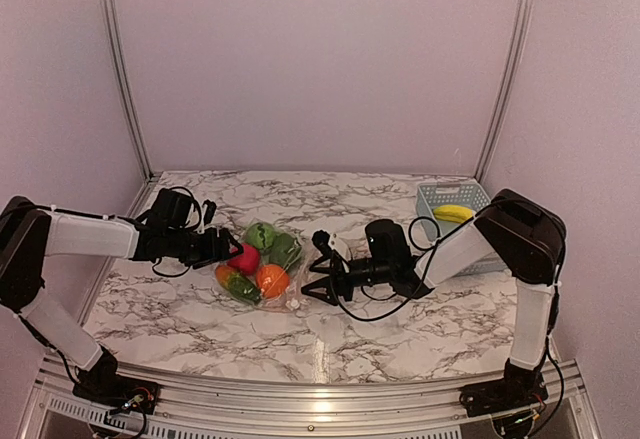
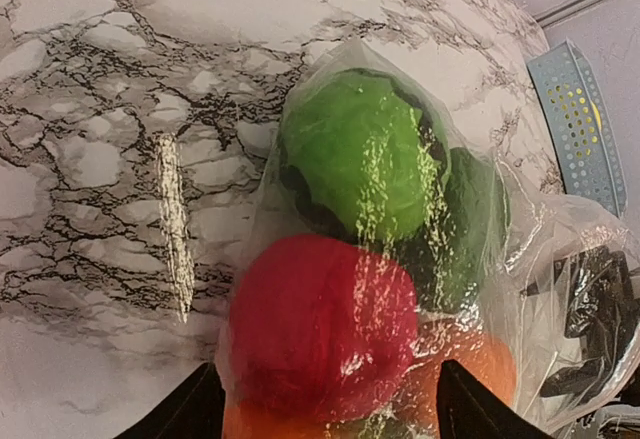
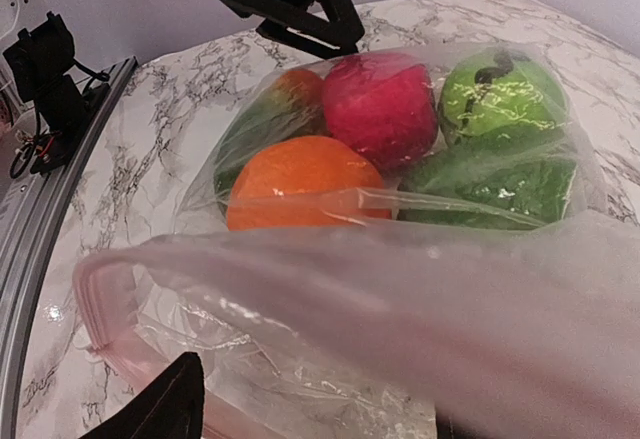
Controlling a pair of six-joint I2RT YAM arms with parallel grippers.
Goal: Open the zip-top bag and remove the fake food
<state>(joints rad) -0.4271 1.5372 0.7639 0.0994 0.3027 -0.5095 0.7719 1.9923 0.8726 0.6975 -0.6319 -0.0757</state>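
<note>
The zip-top bag [image 1: 290, 297] lies at the table's centre with its mouth toward my right arm. It holds fake food: a red piece [image 1: 243, 258], an orange piece [image 1: 271, 280], a light green ball [image 1: 262, 235] and a dark green piece [image 1: 285, 251]. My left gripper [image 1: 230, 247] is open, its fingers [image 2: 190, 411] above the bag's closed end beside the red piece [image 2: 320, 324]. My right gripper [image 1: 308, 287] is open at the bag's mouth. Loose film [image 3: 400, 299] and the pinkish zip strip [image 3: 105, 294] lie between its fingers [image 3: 160, 409]. A yellow banana [image 1: 453, 213] lies in the basket.
The light blue slotted basket [image 1: 440, 195] stands at the back right, beyond my right arm; it also shows in the left wrist view [image 2: 575, 119]. Metal frame rails run along the near edge and up the back corners.
</note>
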